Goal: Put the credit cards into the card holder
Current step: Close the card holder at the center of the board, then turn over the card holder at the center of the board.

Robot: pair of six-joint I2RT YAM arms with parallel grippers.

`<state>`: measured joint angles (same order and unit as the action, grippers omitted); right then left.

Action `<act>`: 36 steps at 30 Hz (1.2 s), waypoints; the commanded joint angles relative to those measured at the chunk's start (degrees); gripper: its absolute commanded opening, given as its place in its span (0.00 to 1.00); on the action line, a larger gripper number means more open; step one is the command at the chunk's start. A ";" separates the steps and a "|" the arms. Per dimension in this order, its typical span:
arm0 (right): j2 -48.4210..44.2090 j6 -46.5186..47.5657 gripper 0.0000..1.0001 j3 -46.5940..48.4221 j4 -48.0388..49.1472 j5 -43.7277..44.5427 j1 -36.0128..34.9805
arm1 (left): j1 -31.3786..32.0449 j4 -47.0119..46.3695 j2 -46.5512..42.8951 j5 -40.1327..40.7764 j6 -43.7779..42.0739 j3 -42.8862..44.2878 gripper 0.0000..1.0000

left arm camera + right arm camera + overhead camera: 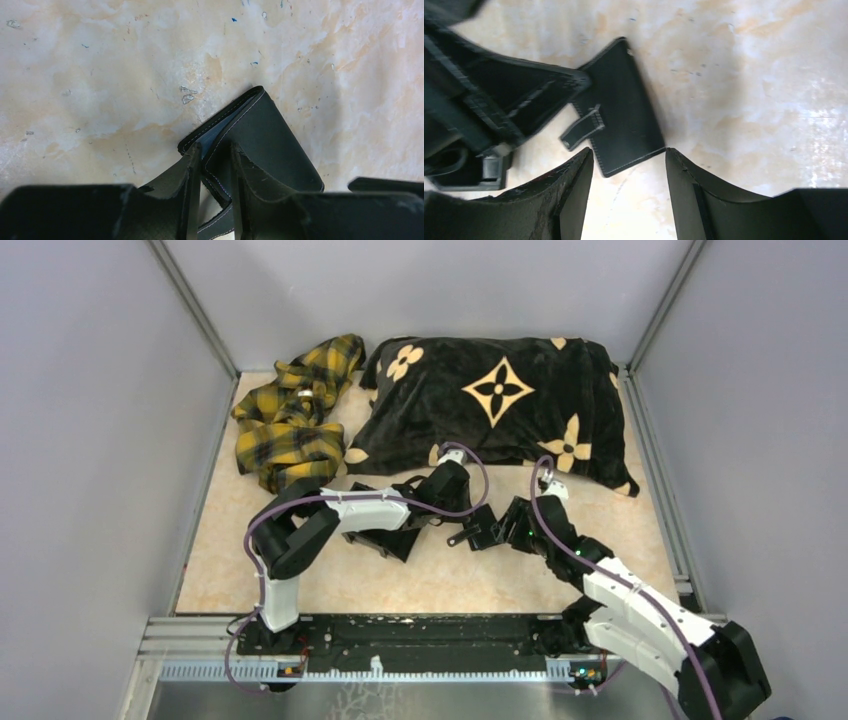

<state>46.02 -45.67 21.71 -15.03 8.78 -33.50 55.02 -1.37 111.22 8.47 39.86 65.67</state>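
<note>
Left gripper [215,200] pinches one panel of card holder [272,145], probably to prop it ajar: bluish lining shows. Holder lies on table [100,75], mid-table between arms. Right gripper [629,200] spread, empty, just short of holder, likely free for cards. None visible.

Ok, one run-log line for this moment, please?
left gripper: clamped on card holder | right gripper: open, empty, at holder's edge | credit cards: none visible
</note>
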 commanded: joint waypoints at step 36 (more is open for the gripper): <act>32.83 -11.97 0.17 -17.90 65.61 -32.14 12.93 | -0.97 4.09 7.32 -9.05 -1.57 -8.17 0.28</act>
<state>75.94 -55.46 4.03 43.44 -17.80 -19.57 53.01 -7.11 111.15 2.44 39.83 61.52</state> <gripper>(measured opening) 0.252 0.281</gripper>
